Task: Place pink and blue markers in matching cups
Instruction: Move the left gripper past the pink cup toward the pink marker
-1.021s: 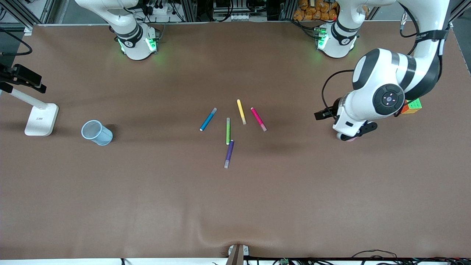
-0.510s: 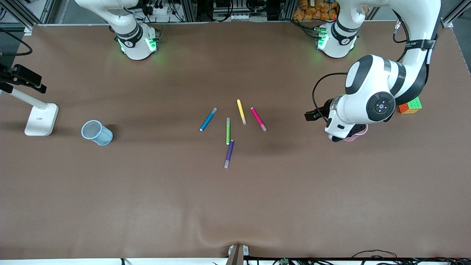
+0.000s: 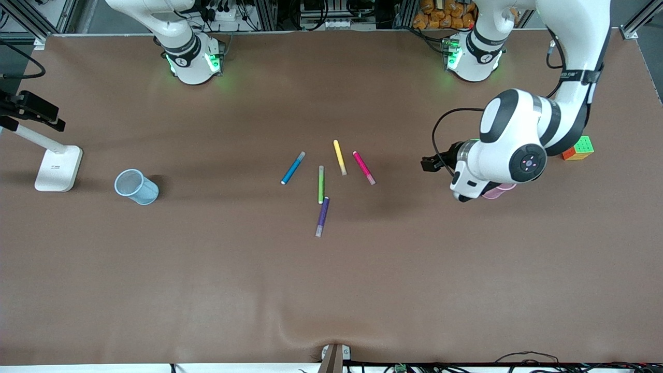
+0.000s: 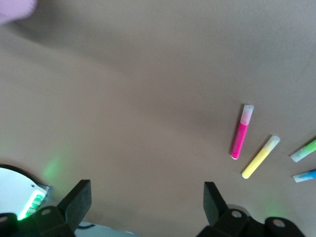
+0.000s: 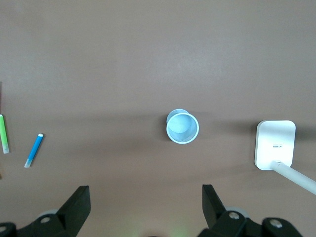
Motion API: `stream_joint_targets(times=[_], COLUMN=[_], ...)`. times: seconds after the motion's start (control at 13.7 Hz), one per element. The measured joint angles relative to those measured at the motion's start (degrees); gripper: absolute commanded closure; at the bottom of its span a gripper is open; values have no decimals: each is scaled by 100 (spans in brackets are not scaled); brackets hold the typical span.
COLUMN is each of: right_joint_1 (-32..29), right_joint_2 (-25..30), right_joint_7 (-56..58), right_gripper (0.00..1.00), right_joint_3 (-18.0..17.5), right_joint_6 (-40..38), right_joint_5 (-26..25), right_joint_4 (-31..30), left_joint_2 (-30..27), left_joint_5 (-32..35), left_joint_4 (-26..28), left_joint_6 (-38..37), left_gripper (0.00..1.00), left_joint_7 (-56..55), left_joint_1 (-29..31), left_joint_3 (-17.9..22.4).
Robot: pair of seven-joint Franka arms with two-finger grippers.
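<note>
The big brown table (image 3: 207, 280) has lots of bare room along the edge nearest the front camera. The left arm (image 3: 518, 150) reaches down over its end of the table. The left gripper (image 4: 145, 202) has its jaws spread wide and holds nothing. The pink cup (image 3: 496, 192) sits partly under the arm's wrist, and shows as a pink blur (image 4: 15, 9) in the left wrist view. A colored cube (image 3: 579, 147) sits close by, near the table's end.

The right arm (image 3: 176, 36) waits, with its base and gripper in the front view. The right gripper (image 5: 145, 202) is high up, jaws wide apart and holding nothing. Below its jaws stands the blue cup (image 3: 136, 187), open end up, with a white stand (image 3: 58, 167) beside it.

Five pens lie loose in the middle, with bare table all around them. The pink marker (image 3: 363, 167) lies closest to the left gripper's jaws. Next to it is the yellow pen (image 3: 339, 157), then the green pen (image 3: 320, 184). The purple pen (image 3: 322, 216) lies nearest the front camera. The blue marker (image 3: 293, 167) is toward the blue cup's end, well apart from the cup.
</note>
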State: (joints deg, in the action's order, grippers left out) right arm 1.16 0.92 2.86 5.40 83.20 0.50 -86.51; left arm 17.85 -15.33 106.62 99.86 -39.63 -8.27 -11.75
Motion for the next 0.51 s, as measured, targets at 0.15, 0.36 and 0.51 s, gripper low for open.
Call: stream_joint_targets(times=[0.15,0.36,0.51], right_joint_1=[0,0,0], right_joint_2=[-1,-10,-47], right_joint_7=[0,0,1], right_gripper=[0,0,0], right_joint_3=[0,0,0], right_joint_6=[0,0,0], right_joint_5=[0,0,0], right_joint_4=[0,0,-1], left_joint_2=[148,311,399], left_joint_5=[-241,-499,-529], left_joint_4=[-3,-5,-6], left_joint_6=[20,132,227], left_gripper=[0,0,0], left_joint_7=[0,0,-18], left_joint_1=[-62,-148,-252], left_joint_3=[-3,-6,-7])
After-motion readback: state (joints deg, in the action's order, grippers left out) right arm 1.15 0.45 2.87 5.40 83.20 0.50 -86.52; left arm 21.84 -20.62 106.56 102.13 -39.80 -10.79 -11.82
